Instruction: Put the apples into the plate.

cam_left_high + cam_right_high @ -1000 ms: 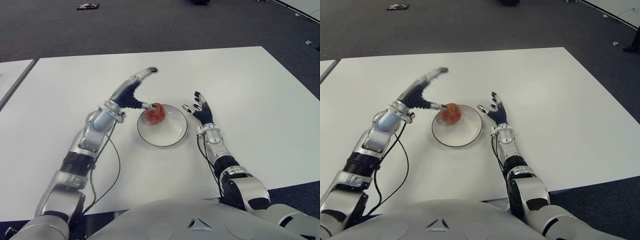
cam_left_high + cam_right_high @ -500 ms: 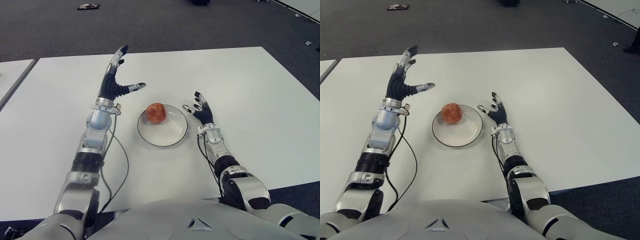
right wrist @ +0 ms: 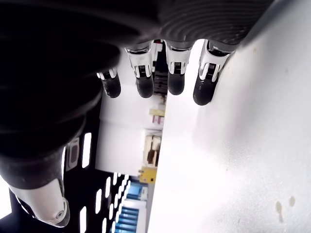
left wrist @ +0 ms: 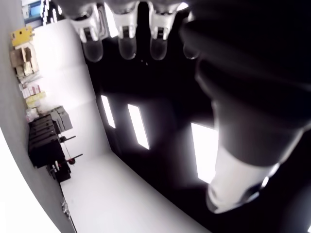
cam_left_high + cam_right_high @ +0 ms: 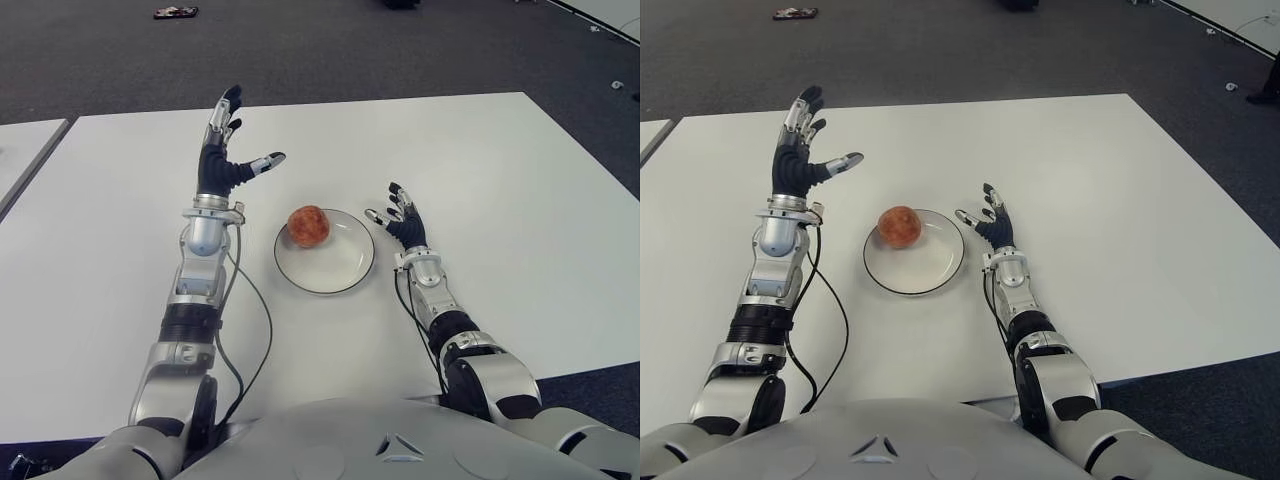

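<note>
beside my spread left hand fingers, the apple sits in the plate, done i judge; right hand, fingers spread and empty, shows just beside the rim.

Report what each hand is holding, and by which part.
Nothing is held. Left hand and right hand are open; the apple sits in the plate.

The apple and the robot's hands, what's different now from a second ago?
The left hand let go of the apple and lifted up and away, to the left of the plate, fingers spread. The apple stayed in the plate. The right hand stayed open, right of the plate.
</note>
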